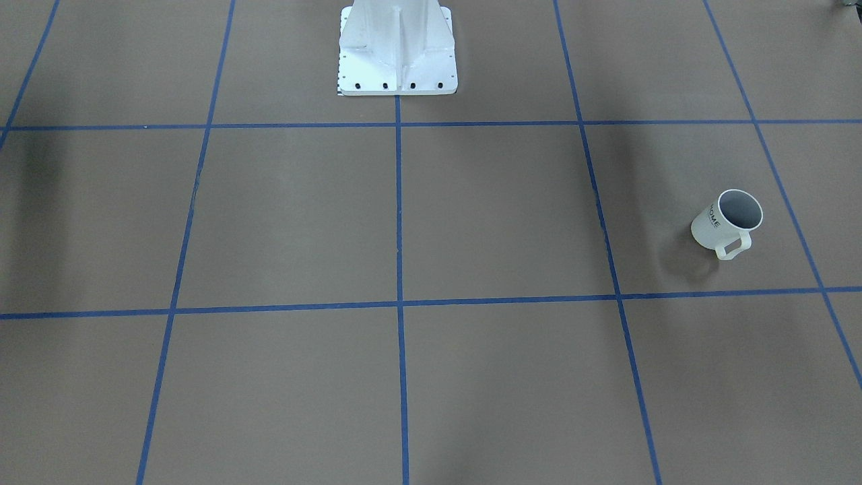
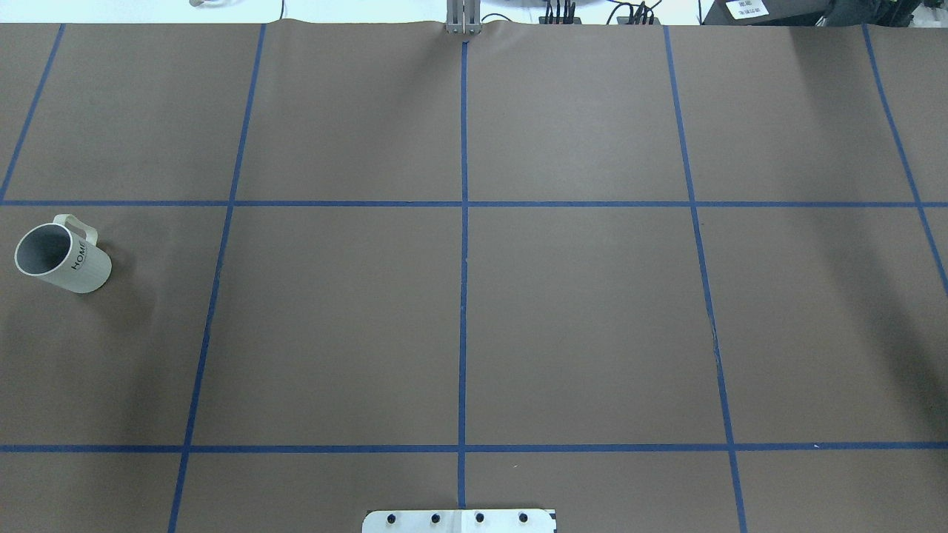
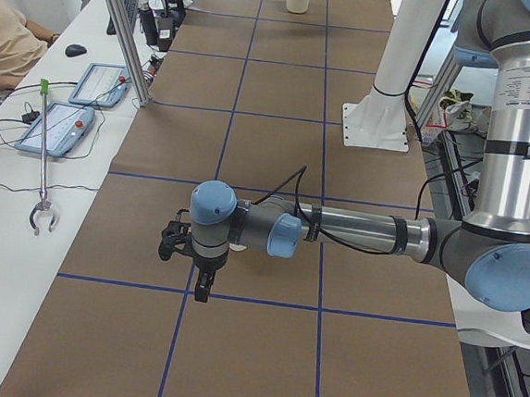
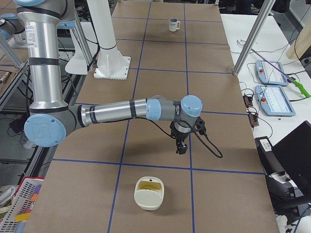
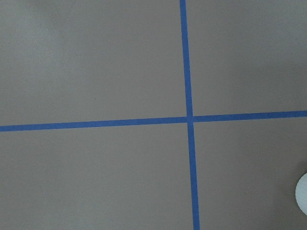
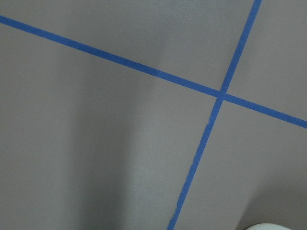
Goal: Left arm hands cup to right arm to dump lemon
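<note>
Reaching carelessly could topple the small white squared-handle "HOME" mug (image 2: 63, 257) standing on the brown bench (image 2: 578, 318); left hand (image 3: 200, 286), right hand (image 4: 181, 147) well apart from it, how far either is spread I cannot tell.

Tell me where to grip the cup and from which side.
Probably the rim on the robot's side, pinched across the wall from straight above. The cup stands upright with its mouth open upward. Its handle points away from the robot, so the near wall is bare and a grip there leaves the handle clear for the handover.
</note>
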Available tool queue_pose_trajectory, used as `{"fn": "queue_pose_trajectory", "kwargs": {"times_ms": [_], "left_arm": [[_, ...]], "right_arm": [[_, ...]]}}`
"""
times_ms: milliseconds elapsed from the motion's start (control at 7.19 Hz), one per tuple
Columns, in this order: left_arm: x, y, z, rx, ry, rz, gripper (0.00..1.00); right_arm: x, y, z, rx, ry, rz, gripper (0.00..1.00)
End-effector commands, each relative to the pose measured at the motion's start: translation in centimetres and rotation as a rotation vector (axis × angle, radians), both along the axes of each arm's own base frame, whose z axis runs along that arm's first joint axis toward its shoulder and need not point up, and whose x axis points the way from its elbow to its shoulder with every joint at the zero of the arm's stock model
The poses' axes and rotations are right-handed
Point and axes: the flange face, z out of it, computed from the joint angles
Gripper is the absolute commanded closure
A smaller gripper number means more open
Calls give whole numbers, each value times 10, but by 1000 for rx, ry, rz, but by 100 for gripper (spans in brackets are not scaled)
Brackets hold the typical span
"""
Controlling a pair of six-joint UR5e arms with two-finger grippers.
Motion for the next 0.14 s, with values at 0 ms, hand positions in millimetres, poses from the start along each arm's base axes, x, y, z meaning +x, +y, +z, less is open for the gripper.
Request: {"fn": "queue_pose_trajectory", "kwargs": {"times_ms": [0], "left_arm": [[0,4,1,-8,6,1,0]], "right_arm": [[0,5,2,-4,-3,-1,0]]}}
